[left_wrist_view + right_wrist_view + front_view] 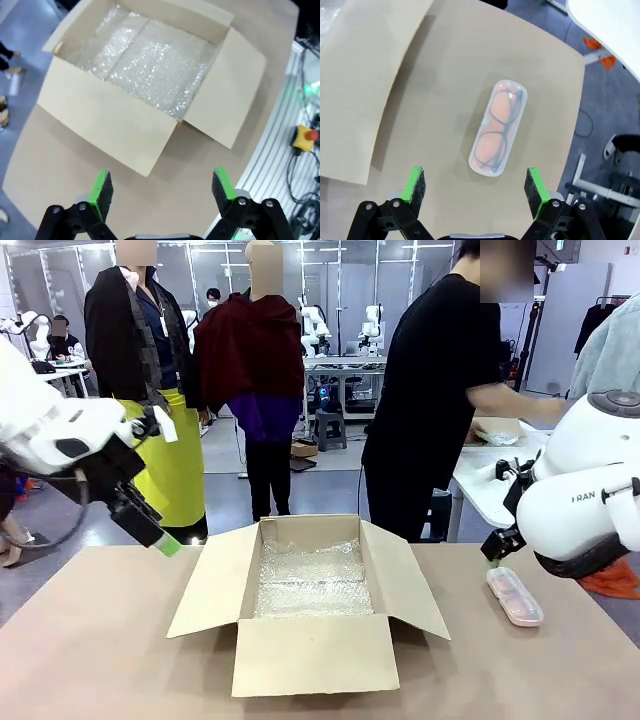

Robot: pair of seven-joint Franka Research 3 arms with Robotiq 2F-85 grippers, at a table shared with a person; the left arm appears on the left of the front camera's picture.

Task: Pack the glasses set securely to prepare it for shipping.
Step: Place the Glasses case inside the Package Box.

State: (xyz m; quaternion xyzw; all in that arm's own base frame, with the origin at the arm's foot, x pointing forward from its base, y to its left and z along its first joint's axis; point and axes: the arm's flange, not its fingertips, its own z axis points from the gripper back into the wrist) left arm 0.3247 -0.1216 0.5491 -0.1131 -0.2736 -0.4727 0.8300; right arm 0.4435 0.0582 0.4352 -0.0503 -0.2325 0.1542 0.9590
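A pale pink glasses case [515, 597] with a translucent lid lies flat on the brown table, right of the box. In the right wrist view the case [498, 127] shows dark-framed glasses inside and lies just beyond my right gripper [475, 185], which hangs above it, open and empty. From the front, the right gripper [497, 545] hovers just above the case's far end. My left gripper [165, 543] is raised near the box's left flap; in its own view the left gripper [162, 187] is open and empty above the table beside the box.
An open cardboard box [310, 655] lined with bubble wrap [312, 580] stands mid-table, all flaps spread outward. A person in black [430, 390] bends over a white side table [480, 480] at the back right. Bare tabletop surrounds the box.
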